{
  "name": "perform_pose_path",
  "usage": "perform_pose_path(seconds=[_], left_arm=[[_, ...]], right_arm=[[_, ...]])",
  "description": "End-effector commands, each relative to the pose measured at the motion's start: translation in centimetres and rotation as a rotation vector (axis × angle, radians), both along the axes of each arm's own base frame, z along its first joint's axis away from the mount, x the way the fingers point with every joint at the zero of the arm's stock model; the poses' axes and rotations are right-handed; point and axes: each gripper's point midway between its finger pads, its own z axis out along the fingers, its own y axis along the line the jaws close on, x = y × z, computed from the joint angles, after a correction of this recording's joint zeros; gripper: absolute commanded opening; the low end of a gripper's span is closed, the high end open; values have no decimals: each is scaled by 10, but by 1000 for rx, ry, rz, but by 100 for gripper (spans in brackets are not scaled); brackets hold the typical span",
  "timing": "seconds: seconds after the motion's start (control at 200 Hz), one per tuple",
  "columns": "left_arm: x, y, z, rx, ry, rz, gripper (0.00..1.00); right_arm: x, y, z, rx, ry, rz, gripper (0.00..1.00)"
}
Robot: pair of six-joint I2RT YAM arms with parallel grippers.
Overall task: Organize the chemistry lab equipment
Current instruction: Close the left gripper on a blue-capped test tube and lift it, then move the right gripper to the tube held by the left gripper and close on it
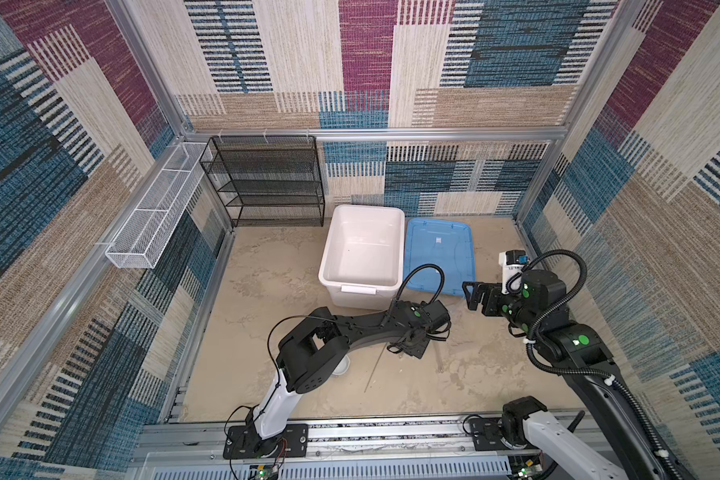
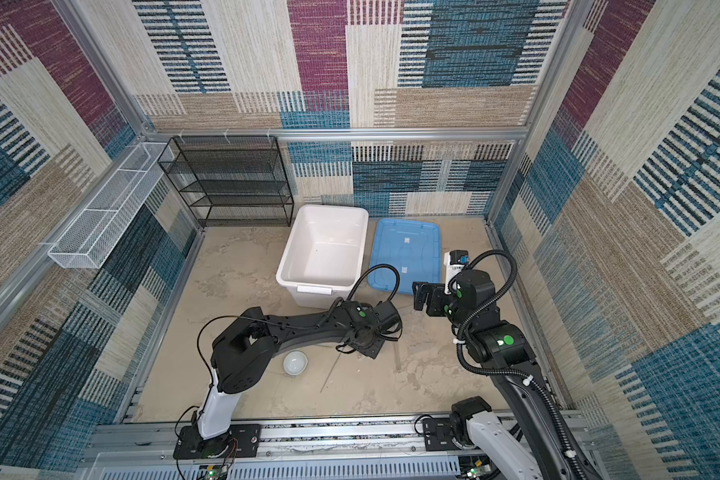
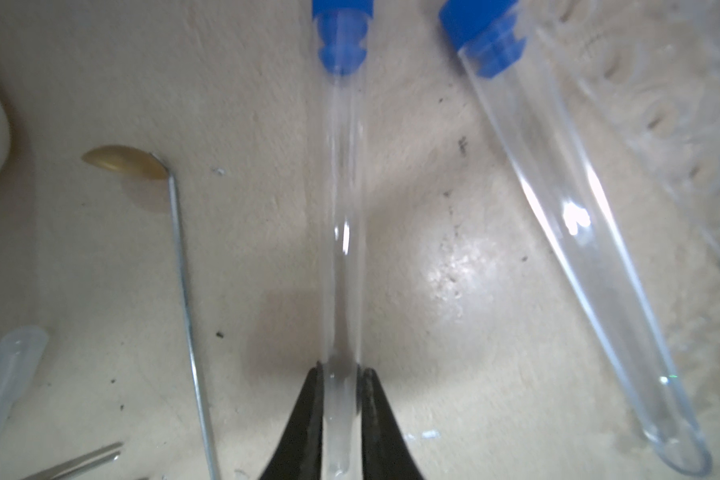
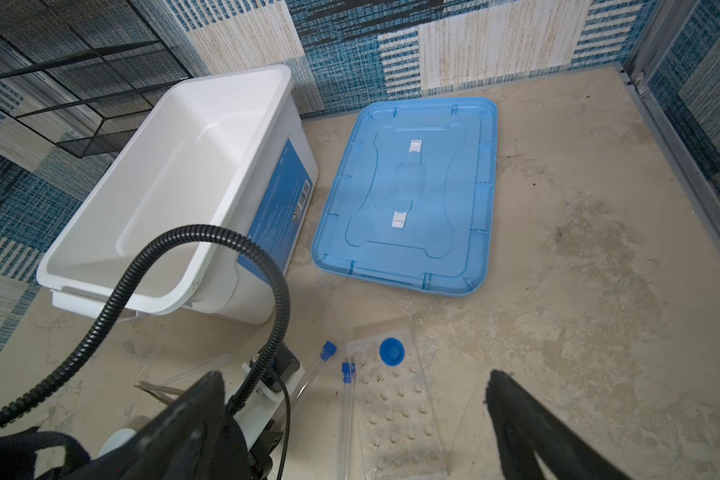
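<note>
In the left wrist view my left gripper [image 3: 341, 374] is shut on the lower end of a clear blue-capped tube [image 3: 344, 208], a black finger pressing each side. A second tube [image 3: 578, 249] lies beside it, and past that is the clear tube rack [image 3: 682, 145]. On the other side lie the spoon-tipped rod [image 3: 184, 291], the dropper [image 3: 5, 374] and the tweezers [image 3: 84, 457]. The white dish [image 2: 295, 362] sits by the left arm. The right gripper [image 4: 354, 386] hangs open above the rack [image 4: 400, 415], where a blue cap [image 4: 392, 351] stands.
The big white tub [image 1: 358, 297] stands open at the back centre with its blue lid [image 1: 437, 253] flat on the floor beside it. A black wire-mesh shelf [image 1: 267, 183] fills the back left corner. A white wire basket [image 1: 150, 224] hangs on the left wall.
</note>
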Motion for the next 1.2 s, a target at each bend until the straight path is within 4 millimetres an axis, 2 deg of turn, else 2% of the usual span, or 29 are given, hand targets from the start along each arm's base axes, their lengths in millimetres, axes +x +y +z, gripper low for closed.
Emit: perform_pose_path(seconds=[0.0, 0.24, 0.666, 0.957, 1.057, 1.197], left_arm=[[2, 1, 5, -20, -12, 20, 13], [5, -9, 23, -139, -70, -7, 13], [2, -20, 74, -426, -219, -99, 13], [-3, -14, 111, -596, -347, -158, 13], [-4, -10, 126, -675, -417, -165, 13], [-8, -2, 139, -719, -478, -199, 13]], right_arm=[[5, 2, 8, 20, -33, -2, 99], [7, 7, 7, 35, -30, 19, 99], [23, 30, 29, 106, -62, 110, 99], [34, 46, 54, 120, -68, 214, 99], [37, 47, 63, 148, -57, 253, 100], [42, 46, 70, 203, -37, 312, 100]])
